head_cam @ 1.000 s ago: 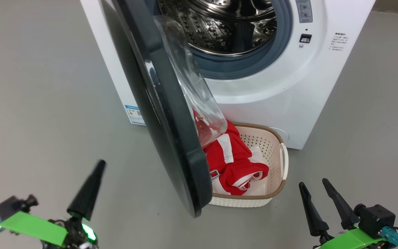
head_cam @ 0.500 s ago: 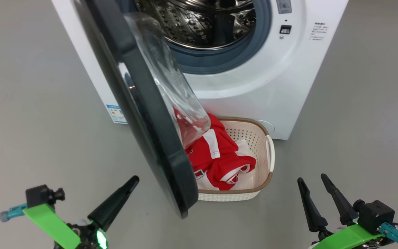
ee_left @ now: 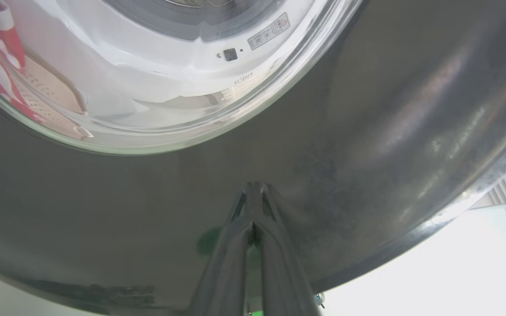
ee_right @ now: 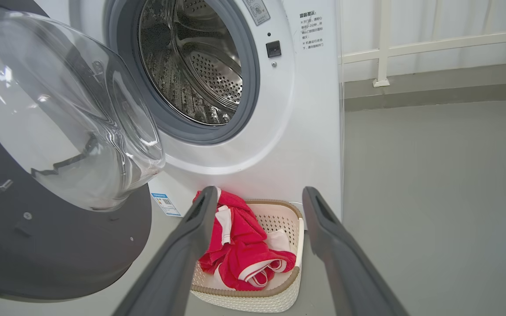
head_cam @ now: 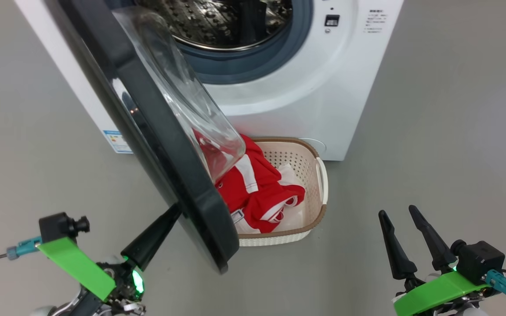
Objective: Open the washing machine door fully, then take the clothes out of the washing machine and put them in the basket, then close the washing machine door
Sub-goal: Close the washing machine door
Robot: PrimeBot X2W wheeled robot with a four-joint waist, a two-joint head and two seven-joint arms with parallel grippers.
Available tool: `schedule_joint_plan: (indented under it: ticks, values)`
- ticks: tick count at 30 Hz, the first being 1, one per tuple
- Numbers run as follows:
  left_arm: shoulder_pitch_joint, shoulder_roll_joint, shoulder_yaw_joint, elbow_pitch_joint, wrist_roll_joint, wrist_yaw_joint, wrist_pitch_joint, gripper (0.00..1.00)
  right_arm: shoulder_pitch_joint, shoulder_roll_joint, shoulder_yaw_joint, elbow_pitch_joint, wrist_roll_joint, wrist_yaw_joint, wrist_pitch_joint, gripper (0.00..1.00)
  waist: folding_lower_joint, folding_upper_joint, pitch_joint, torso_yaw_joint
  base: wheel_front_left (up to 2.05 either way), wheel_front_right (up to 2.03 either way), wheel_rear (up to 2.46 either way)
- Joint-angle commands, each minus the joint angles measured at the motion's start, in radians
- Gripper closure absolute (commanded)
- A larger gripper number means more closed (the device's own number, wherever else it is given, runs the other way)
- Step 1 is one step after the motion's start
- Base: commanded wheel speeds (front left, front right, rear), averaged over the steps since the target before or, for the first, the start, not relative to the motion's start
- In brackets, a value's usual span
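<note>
The washing machine (head_cam: 305, 101) stands with its black door (head_cam: 191, 202) swung out toward me, the glass window (head_cam: 182, 101) bulging on its inner side. The steel drum (ee_right: 191, 70) looks bare inside. Red clothes (head_cam: 257, 193) lie in the cream basket (head_cam: 310, 171) on the floor just below the opening. My left gripper (head_cam: 171, 213) is shut, and its tip meets the door's outer face near the lower edge. In the left wrist view the closed left gripper (ee_left: 255, 188) rests against the glossy door (ee_left: 367, 131). My right gripper (head_cam: 400, 215) hangs open, right of the basket; between its fingers the clothes (ee_right: 240, 250) show.
Grey floor spreads to the left and right of the machine. A blue label (head_cam: 117, 140) sits low on the machine's front. A white railing (ee_right: 384, 48) and a low wall run behind, to the machine's right.
The head camera has shifted, so the whole scene sits further left and higher. My left gripper has swung right, from apart from the door to touching its outer face. The right gripper has held its place.
</note>
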Motion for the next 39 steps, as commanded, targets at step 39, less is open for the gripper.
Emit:
schedule_joint_plan:
  ticks: [39]
  values:
    - [-0.648,0.092,-0.243,0.331,0.292,-0.006,-0.606,1.00,-0.163,0.032,0.019,-0.040,0.055,0.000,-0.006,0.00,0.0000,0.0000,0.228,-0.357,0.00,0.00,0.00]
